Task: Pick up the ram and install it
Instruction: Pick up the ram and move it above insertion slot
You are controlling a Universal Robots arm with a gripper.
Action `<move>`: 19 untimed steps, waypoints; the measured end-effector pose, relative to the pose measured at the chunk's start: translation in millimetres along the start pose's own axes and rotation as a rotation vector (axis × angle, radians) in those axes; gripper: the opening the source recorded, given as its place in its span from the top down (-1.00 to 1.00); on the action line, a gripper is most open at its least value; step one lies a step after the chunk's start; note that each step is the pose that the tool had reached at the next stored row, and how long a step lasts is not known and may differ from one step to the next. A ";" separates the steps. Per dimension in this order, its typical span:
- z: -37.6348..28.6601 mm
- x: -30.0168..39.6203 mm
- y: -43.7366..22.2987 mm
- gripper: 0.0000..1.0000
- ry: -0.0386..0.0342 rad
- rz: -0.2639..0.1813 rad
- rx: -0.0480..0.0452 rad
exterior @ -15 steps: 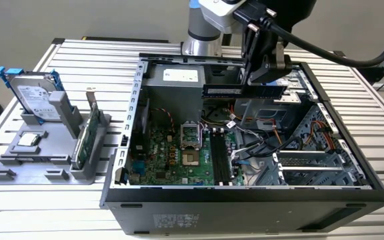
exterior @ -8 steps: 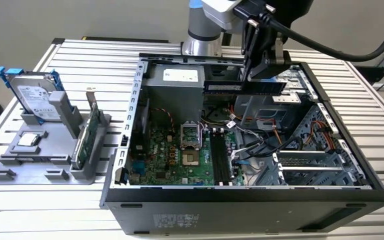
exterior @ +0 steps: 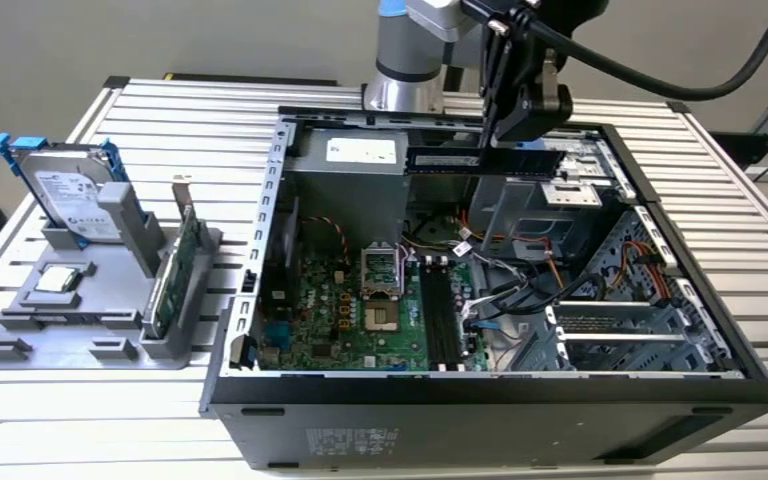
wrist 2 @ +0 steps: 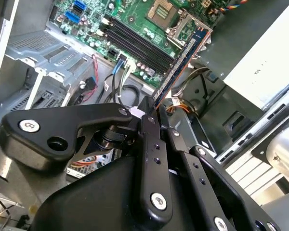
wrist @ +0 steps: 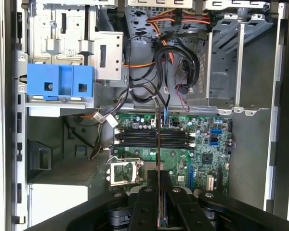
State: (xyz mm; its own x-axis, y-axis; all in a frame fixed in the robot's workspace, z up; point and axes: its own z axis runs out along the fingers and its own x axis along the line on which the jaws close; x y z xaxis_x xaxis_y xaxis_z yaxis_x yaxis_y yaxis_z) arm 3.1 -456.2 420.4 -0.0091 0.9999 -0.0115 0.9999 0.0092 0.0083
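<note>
A big open computer case (exterior: 491, 410) lies on the slatted table (exterior: 744, 210). On its floor sits the green board (exterior: 337, 320), and on the board is a row of long black slots (exterior: 440, 315). The slots look empty. Above the case hangs the claw (exterior: 528, 148). It pinches the middle of the ram (exterior: 471, 160). The ram is up in the air, lying level, high over the board and touching nothing but the claw. So the picking-up part looks done. The putting-in part is not done, because the ram is not in a slot yet.
</note>
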 end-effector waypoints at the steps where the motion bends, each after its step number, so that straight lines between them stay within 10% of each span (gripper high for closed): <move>1: 0.0 1.4 0.0 1.00 0.0000 0.000 0.0000; 19: -0.1 17.4 0.7 1.00 0.0001 0.000 0.0000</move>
State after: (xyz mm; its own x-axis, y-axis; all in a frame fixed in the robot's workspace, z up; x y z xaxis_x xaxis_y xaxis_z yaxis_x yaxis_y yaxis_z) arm 3.7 -438.8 420.3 -0.0090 0.9999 -0.0115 0.9999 0.0091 0.0083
